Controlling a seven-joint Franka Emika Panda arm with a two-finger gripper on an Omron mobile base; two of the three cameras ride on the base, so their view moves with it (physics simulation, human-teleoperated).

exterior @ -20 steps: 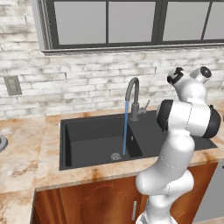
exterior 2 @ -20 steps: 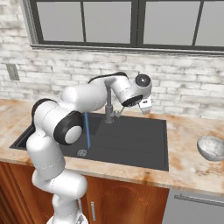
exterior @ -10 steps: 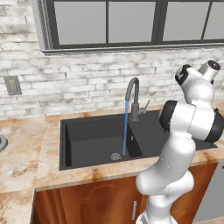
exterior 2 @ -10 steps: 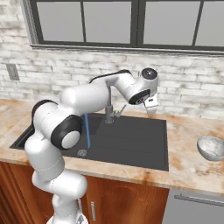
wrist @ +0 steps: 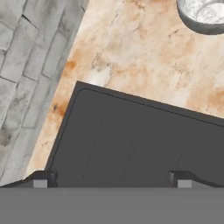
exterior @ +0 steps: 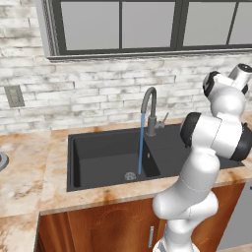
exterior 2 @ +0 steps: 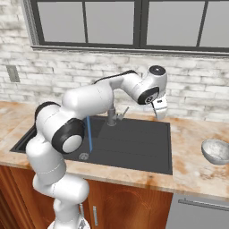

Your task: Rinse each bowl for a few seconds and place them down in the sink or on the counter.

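Note:
One pale grey bowl [exterior 2: 216, 151] with a speckled inside sits upright on the counter [exterior 2: 192, 134] to the right of the black sink [exterior 2: 134, 143]. In the hand view that bowl [wrist: 203, 15] is cut off at the top right. My gripper [exterior 2: 159, 109] hovers above the sink's far right corner, well short of the bowl. Its fingertips [wrist: 41, 179] stand wide apart, open and empty, over the flat section of the sink [wrist: 131, 140]. At the left edge of the left base view a grey rounded thing [exterior: 2, 160], maybe another bowl, rests on the counter [exterior: 29, 182].
The grey gooseneck tap [exterior: 149, 106] stands behind the basin, and a thin blue stream of water [exterior: 141, 145] falls from it toward the drain [exterior: 130, 175]. A brick wall [exterior 2: 197, 96] and a window rise behind the counter. Wooden cabinets [exterior 2: 125, 201] lie below.
The arm has shifted a little further to the right, carrying the open gripper from above the sink's right part to its far right corner. The bowl and the water stream are as before.

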